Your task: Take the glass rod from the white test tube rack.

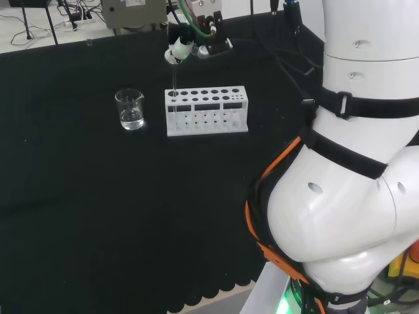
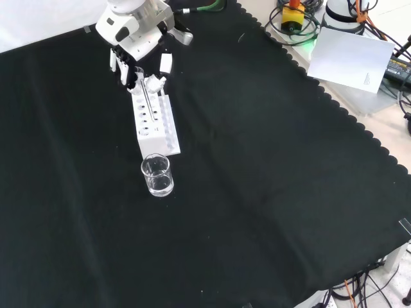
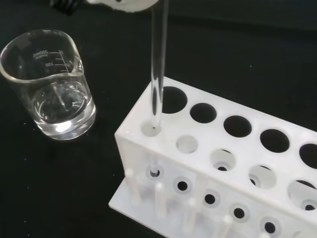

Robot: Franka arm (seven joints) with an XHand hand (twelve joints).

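A white test tube rack [image 1: 207,111] [image 2: 157,127] [image 3: 233,163] stands on the black cloth, its holes otherwise empty. A thin clear glass rod [image 1: 174,78] [image 2: 146,96] [image 3: 158,69] stands upright in the hole at the rack's end nearest the beaker. Its lower tip sits in the lower tier. The hand [image 1: 179,47] [image 2: 137,40] [image 3: 124,4] hovers right above that end, with fingertips curled and pinching the rod's top.
A clear glass beaker [image 1: 130,109] [image 2: 157,174] [image 3: 49,84], apparently with a little clear liquid, stands close beside the rack's rod end. In the head view the arm's white links [image 1: 353,163] stand at the right. Cables and equipment lie along the cloth's far edge.
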